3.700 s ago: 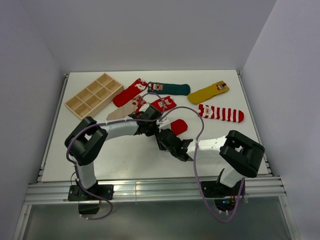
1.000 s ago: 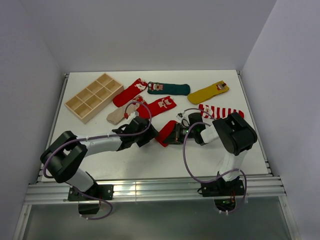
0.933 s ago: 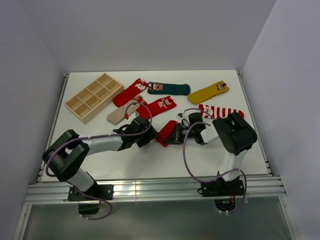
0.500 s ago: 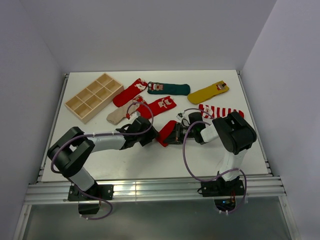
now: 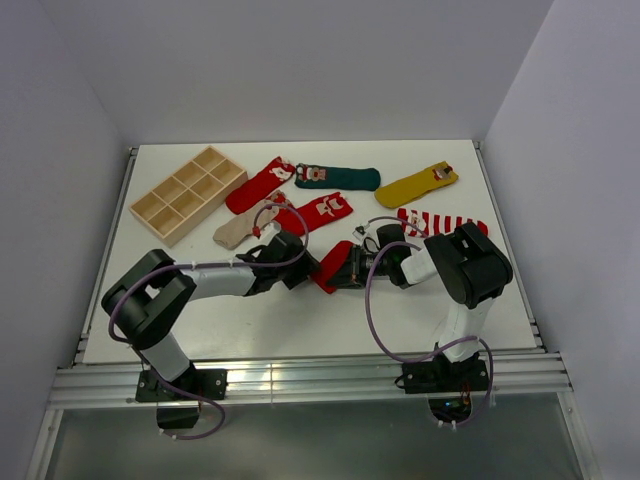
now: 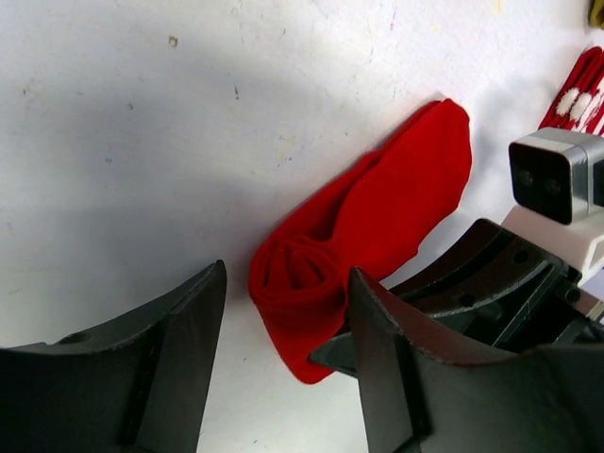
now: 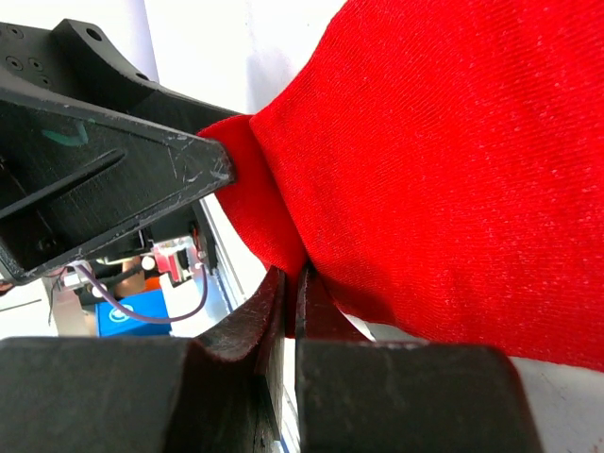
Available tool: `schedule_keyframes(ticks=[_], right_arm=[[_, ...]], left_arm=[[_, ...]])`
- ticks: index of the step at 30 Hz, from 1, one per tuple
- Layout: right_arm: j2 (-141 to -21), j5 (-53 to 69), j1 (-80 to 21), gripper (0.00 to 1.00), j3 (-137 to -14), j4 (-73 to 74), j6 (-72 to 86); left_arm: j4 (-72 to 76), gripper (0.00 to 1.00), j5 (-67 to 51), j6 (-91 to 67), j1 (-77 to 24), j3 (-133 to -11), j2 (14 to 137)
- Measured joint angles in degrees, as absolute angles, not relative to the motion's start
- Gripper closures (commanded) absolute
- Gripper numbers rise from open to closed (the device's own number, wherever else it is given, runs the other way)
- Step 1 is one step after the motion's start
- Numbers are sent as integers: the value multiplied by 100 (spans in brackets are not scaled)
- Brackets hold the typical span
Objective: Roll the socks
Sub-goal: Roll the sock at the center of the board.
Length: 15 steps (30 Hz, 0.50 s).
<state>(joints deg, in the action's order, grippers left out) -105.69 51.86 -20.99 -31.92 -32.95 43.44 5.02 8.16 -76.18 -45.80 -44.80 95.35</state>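
1. At the 10 o'clock side of the white table [image 5: 250, 325], a wooden tray [image 5: 187, 193] with open compartments is laid at a slant.
2. At 4 o'clock from the tray a beige sock [image 5: 236, 229] is laid flat. A far red sock [image 5: 256, 187] is placed at 12 o'clock from it, close to the tray's end.
3. The left gripper [image 6: 288, 283] is stretched low toward the middle of the table. Its jaws are held apart, with the rolled end of a sock between them. Bare table is seen between the left finger [image 6: 175, 363] and the roll. Whether the other finger touches the fabric cannot be told.
4. The half-rolled red sock [image 6: 387, 198] is found near the table's middle. One end is wound into a small roll, and the rest is spread flat toward 1 o'clock in the left wrist view.
5. The right gripper [image 7: 291, 283] is brought in from 3 o'clock. Its jaws are pressed together on an edge of this same sock.
6. At 12 o'clock from the roll a near red sock [image 5: 318, 211] is laid, and beyond it a dark green sock [image 5: 340, 178].
7. A mustard sock [image 5: 416, 184] is seen at 1 o'clock of the table. A striped sock [image 5: 447, 225] is placed at 2 o'clock, just behind the right arm.
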Motion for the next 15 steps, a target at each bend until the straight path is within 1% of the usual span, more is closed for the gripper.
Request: schedule_keyframes(ticks=[3,6,9,10,12,15], right_arm=[[-10569,5188,-2099,100,-3194,-3293,4344],[-10569,5186,-2099,100,-3199,-3286,4344],[-10575,5188,-2099,100,-3218,-3253,4344],[-10580,5192,-2099,100,-3227,-3240,4344],[-10584,5194,-2099,100,-3232,-3238,4348],[-10586,5192,-2099,100,-3234,-3234,4351]], left_arm=[[464,45,847,-7644,-4580,-4530,9585],[379,46,878,-7752,-4580,-4536,9585],[303,49,895,-7819,-4589,-4563,9585],[222,52,908,-7852,-4593,-4589,9590],[121,55,939,-7883,-4609,-4652,9620],[-21,67,1000,-7900,-4641,-4786,9690]])
